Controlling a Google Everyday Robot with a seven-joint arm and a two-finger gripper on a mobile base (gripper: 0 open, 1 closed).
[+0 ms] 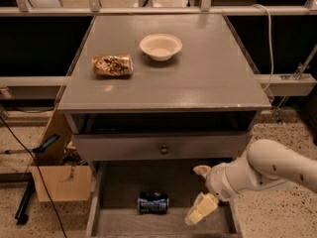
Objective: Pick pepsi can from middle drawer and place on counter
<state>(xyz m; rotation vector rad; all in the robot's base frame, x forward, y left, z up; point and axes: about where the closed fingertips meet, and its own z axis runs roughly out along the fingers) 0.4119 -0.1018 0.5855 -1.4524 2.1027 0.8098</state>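
Gripper: I am seeing the gripper (198, 193) hanging low over the right side of the middle drawer (115, 182). It is at the end of the fat white arm (277, 170) that is sticking in from the right.
Gripper fingers: They are standing wide apart, one toward the far side and one toward the near side. They are holding nothing.
Pepsi can: The pepsi can (153, 202) is lying on its side on the bare drawer floor, about the middle from left to right and toward the near edge.
Which way to go: The can is sitting to the left of the gripper, close by but not touching, with bare floor between them. I am thinking the next move is a slide to the left and a little down.
How the can is lying: Its long way is running left to right, with one silver end pointing at the gripper. I am guessing the two fingers are lined up to close across its round sides.
Counter: The counter (208, 83) is sitting well above the drawer. A white bowl (161, 46) is resting on its far middle part and a tan-brown can (112, 65) on its left part, so I am planning on the bare right part.
Watch out: The drawer front with the round knob (163, 148) is hanging over the far part of the open drawer. I am thinking the lift needs to come toward the near side first.
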